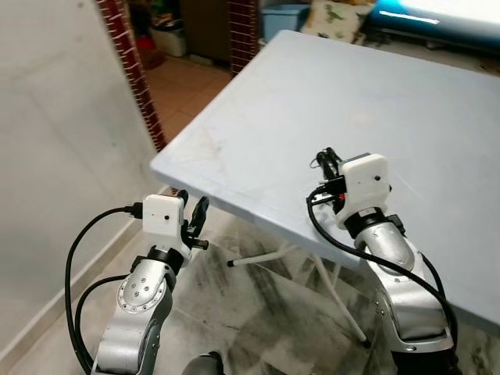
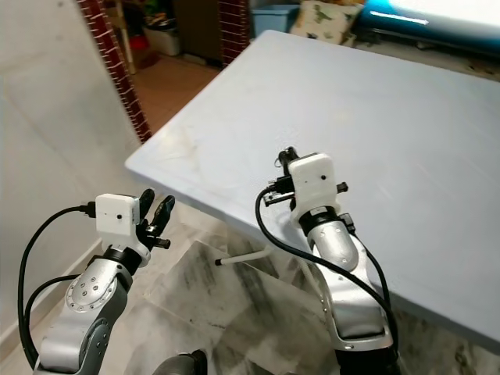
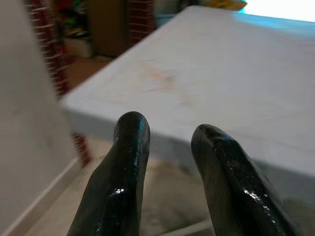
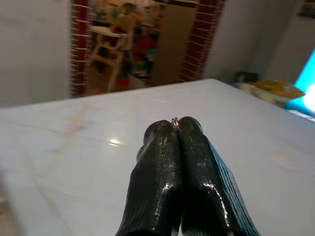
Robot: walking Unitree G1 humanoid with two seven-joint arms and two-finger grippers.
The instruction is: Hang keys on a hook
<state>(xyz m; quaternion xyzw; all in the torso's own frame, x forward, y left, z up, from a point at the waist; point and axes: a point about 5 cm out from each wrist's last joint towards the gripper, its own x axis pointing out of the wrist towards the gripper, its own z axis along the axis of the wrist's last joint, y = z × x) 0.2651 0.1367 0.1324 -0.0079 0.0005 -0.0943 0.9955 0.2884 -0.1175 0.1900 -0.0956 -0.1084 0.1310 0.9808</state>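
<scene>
A thin metal key ring (image 4: 174, 121) pokes out between the tips of the right gripper (image 4: 173, 129), whose two black fingers are pressed together around it; the keys themselves are hidden. This gripper hangs above the near part of the pale blue table (image 1: 328, 101), close to its front edge. The left gripper (image 1: 193, 216) sits lower, just off the table's near corner, fingers slightly parted and holding nothing. Behind, a brick-edged doorway (image 1: 129, 66) opens onto another room.

A pale blue-grey surface (image 1: 375, 101) stretches ahead of the right gripper (image 1: 326, 161), which hangs over its near edge. Its corner lies just ahead of the left gripper (image 1: 192, 216), faintly stained.
</scene>
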